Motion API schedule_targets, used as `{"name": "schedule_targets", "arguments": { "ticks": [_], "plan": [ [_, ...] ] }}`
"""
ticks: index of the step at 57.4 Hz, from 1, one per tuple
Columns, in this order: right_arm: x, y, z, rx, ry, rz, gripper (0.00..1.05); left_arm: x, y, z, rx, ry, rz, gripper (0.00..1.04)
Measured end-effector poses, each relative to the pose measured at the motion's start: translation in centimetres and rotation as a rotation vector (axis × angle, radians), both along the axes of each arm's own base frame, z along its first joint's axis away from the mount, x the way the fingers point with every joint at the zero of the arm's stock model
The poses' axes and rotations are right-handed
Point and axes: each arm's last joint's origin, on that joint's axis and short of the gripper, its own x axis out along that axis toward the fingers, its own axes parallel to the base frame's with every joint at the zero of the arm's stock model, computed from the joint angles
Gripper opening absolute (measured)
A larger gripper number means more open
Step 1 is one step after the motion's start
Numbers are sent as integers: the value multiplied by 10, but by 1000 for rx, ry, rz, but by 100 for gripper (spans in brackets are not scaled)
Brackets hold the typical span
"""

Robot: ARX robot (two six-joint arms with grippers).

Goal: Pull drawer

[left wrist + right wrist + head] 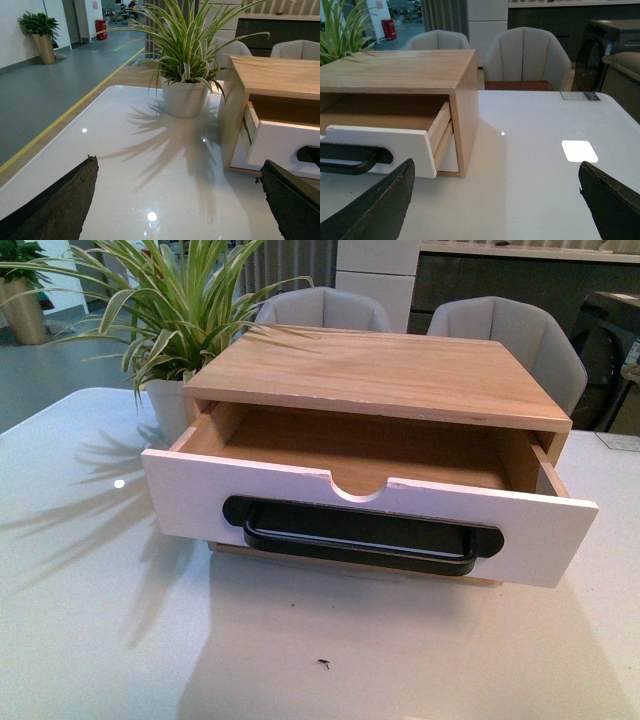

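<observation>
The drawer (300, 498) stands pulled well out of its light-wood cabinet (380, 375) on the white table. Its white front carries a long black bar handle (362, 536) and a half-round notch in the upper edge, and the inside looks empty. Neither arm shows in the front view. My left gripper (177, 200) is open over bare table, to the left of the cabinet, with the drawer front (280, 145) beside its far finger. My right gripper (495, 200) is open too, on the cabinet's right side, and the drawer (385, 142) with its handle end (355, 157) lies off to one side.
A potted spider plant (165, 315) in a white pot (184, 97) stands at the cabinet's back left. Two grey chairs (510, 335) sit behind the table. A second white drawer front (447, 157) shows under the open drawer. A small dark speck (323, 663) lies on the table.
</observation>
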Motion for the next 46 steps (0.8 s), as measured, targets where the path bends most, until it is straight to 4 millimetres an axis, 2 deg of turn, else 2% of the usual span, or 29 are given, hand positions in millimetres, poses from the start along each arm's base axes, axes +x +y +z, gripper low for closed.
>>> {"name": "schedule_targets", "arguments": {
  "ticks": [46],
  "plan": [
    [0,0,0,0,0,0,96,0,0,0,0,0,0,97]
  ]
}}
